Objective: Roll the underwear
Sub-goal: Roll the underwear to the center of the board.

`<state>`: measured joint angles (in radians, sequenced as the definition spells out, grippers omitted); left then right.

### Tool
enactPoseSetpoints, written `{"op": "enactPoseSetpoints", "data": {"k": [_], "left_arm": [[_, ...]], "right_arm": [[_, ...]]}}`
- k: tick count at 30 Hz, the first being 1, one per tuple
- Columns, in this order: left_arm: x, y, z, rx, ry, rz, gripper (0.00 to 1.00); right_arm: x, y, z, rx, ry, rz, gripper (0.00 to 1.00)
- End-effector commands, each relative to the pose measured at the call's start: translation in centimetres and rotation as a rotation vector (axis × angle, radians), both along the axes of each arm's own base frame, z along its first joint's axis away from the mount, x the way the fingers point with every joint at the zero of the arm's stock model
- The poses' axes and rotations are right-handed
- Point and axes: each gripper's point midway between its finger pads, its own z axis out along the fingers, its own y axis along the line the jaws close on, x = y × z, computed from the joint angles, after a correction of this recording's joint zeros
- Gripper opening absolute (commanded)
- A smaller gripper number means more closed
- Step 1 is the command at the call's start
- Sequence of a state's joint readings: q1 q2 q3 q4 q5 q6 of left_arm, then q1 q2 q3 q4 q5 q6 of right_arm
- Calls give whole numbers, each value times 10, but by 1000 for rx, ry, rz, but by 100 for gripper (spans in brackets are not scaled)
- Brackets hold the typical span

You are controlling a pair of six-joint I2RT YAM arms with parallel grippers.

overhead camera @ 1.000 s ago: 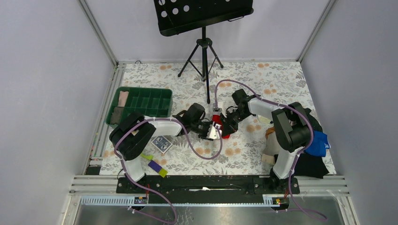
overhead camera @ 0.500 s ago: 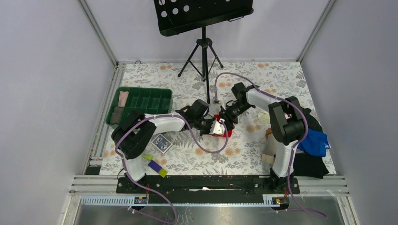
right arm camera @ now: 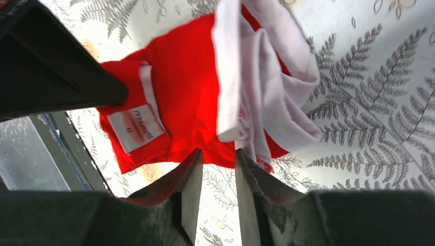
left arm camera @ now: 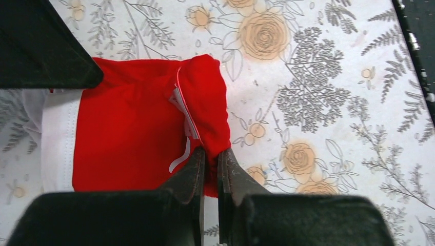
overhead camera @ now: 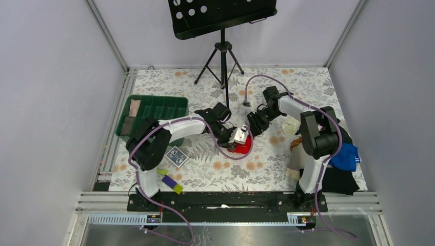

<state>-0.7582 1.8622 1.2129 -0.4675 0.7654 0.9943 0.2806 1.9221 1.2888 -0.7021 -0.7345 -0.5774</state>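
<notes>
Red cloth sits pinched in the left claw (left arm camera: 210,159). Its jaws are all but closed on a folded edge of the underwear (left arm camera: 128,133), and a sliver of red shows between them. Most of the garment lies ahead and to the left of this claw's tips, flat on the floral table cover (left arm camera: 318,102). A short fold with a pale seam turns over just ahead of the tips, so the roll looks barely begun.

To do the step well, the left claw would likely need to carry the pinched edge over the flat part and travel low. That way the turn lands tight and not as a loose flap. Soft cloth slips, and a high pull would probably drag the whole piece across the cover rather than roll it.

The right claw (right arm camera: 215,161) faces the garment from the other side. Its jaws stand partly apart with table cover showing between them. The red hem lies right at their tips, and nothing is clearly gripped. Ahead of it the white waistband (right arm camera: 228,77) is bunched, and a size label (right arm camera: 136,128) lies ahead to the left. This claw would best press the bunched band flat, since a lumpy start makes a crooked roll.
</notes>
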Motion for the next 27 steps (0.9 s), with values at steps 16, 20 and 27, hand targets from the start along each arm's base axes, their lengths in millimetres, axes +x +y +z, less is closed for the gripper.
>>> {"op": "enactPoseSetpoints", "data": {"k": [16,20,27], "left_arm": [[-38,4,-6,72,303,-7,0],[-39,2,-9,86,365,-5,0],[-33,5,-15,94,529,55,0]], "right_arm": [[23,13,-22,-87,-33,-63,30],[34,14,8,-37,-75,-68,35],[61,0,105,188,-163,-154,50]]}}
